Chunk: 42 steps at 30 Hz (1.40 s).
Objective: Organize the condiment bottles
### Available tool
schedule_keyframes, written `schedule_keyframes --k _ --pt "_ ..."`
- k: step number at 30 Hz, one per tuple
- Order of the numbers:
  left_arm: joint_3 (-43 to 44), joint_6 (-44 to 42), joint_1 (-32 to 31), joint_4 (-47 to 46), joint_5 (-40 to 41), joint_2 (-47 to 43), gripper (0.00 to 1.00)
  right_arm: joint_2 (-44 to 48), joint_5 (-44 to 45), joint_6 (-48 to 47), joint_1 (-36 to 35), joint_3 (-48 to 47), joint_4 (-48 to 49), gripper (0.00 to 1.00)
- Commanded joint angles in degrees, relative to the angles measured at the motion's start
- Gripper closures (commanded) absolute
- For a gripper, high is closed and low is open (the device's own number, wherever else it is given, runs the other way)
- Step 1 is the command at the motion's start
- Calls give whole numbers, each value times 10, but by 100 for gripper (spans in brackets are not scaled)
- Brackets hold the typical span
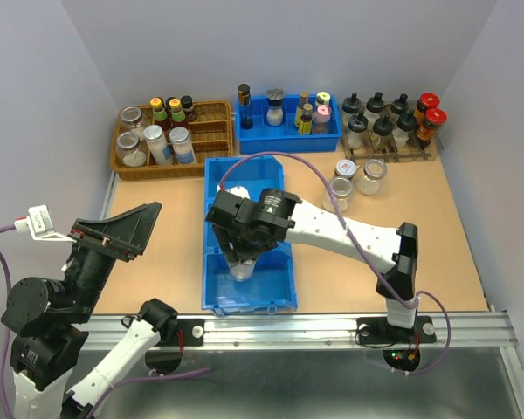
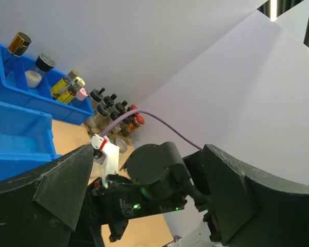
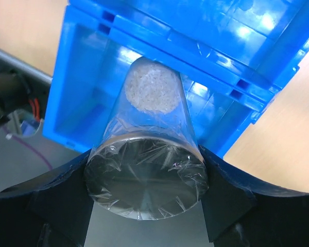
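Gripping a jar [image 3: 150,118] by its silver lid, the right gripper [image 1: 243,255] hung over the big blue bin [image 1: 284,271] in the middle of the tabletop [image 1: 419,236]. Its fingers [image 3: 62,206] were clamped on either side of the lid, which looked wrapped in clear film. Taking it from the top left the glass body hanging straight down, so I judged it could be lowered upright between the bin's walls.

From the wrist view the jar's base, white with some grainy powder, pointed into the bin's near compartment. Whether it touched the floor or hung just above it, I couldn't tell.

The other jars [image 1: 371,176] stood together on the bare wood near the rack [image 1: 391,150] of black-capped shakers, well apart from the bin. One had a white top. To my eye the bin was the collecting place, and those three were left to fetch.

The left gripper [image 1: 113,229] sat off to the left side, raised, jaws spread with nothing between them. Parked there, it kept out of the right arm's reach across the bin.
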<state>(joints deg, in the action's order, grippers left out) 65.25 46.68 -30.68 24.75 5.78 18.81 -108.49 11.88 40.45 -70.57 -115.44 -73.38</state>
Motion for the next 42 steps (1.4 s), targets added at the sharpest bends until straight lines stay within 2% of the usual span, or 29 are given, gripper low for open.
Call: schedule_keyframes --k 1,9,19,21,22,23,25,26,29,31,36,38,39,42 --pt "13 10 -2 -8 24 -9 2 -22 70 58 -29 -50 3 100" --pt "18 29 -2 19 92 -15 2 -101 89 103 -64 -83 7 100" --pt "13 40 -2 28 105 -30 2 -124 65 114 -66 -77 -7 99" --pt "13 41 -2 28 105 -31 2 -127 59 112 -66 -79 -9 86" --pt "14 41 -2 28 104 -30 2 -129 57 111 -66 -80 -9 77" --pt "13 41 -2 27 103 -29 2 -129 55 109 -66 -84 -9 56" --pt "14 41 -2 28 102 -29 2 -128 52 104 -66 -91 -10 39" --pt "14 42 -1 28 101 -29 2 -126 53 104 -66 -94 -11 24" --pt "15 42 -2 26 101 -30 2 -120 55 99 -66 -100 -13 9" --pt "14 42 -1 27 101 -30 2 -114 53 95 -66 -102 -13 2" --pt "18 41 -2 24 100 -28 2 -101 57 93 -66 -106 -14 0" --pt "22 39 -2 24 99 -27 2 -77 69 102 -65 -107 -17 0" --pt "31 31 -1 23 93 -26 2 -31 88 110 -66 -99 -16 0" --pt "36 20 -1 14 79 -21 1 28 109 109 -66 -78 -14 0"
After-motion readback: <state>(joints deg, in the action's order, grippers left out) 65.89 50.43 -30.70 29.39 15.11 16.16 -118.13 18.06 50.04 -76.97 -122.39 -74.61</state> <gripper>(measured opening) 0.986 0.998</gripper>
